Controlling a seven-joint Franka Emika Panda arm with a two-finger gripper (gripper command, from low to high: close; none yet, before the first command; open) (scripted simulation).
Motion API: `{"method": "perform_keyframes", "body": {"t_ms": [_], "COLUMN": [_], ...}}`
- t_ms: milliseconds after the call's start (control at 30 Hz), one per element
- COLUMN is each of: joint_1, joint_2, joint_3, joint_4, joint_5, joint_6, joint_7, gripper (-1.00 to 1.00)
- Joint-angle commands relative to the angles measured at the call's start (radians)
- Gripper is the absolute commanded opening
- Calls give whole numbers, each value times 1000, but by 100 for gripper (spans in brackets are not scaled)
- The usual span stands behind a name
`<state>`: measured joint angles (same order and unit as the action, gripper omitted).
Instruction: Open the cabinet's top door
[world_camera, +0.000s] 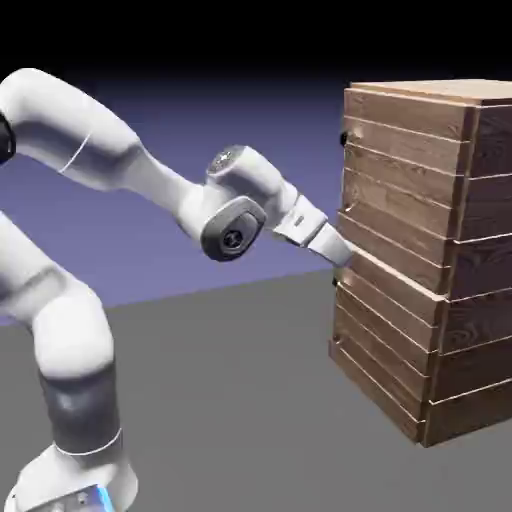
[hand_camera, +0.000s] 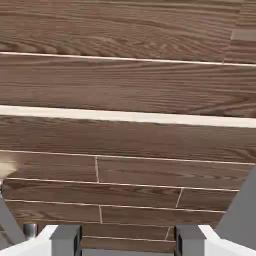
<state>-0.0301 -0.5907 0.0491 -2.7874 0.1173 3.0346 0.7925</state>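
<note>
So we're early on with this one, we'd say. The cabinet (world_camera: 425, 255) sits at about 3 o'clock in the exterior view, and the top door (world_camera: 400, 190) looks flush with the front, so as far as we can tell nothing is opened yet. The gripper (world_camera: 338, 250) is right up against the planks near the door's lower edge; we can't tell if it actually touches. In the hand view we just get wood filling everything, with the two fingertips (hand_camera: 65, 239) at 6 o'clock spread apart and nothing between them, so the pincer is released and empty. The small dark handle (world_camera: 343, 137) is way up around 12 o'clock from the gripper, untouched. Still to do: get on that handle, grip it, swing the door out.
</note>
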Motion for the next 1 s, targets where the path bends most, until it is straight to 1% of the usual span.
{"method": "perform_keyframes", "body": {"t_ms": [0, 967], "joint_1": [-16, -468], "joint_2": [-8, -231], "joint_3": [18, 546], "joint_4": [8, 251], "joint_5": [44, 1305], "joint_6": [-1, -27], "joint_7": [19, 572], "gripper": [0, 0]}}
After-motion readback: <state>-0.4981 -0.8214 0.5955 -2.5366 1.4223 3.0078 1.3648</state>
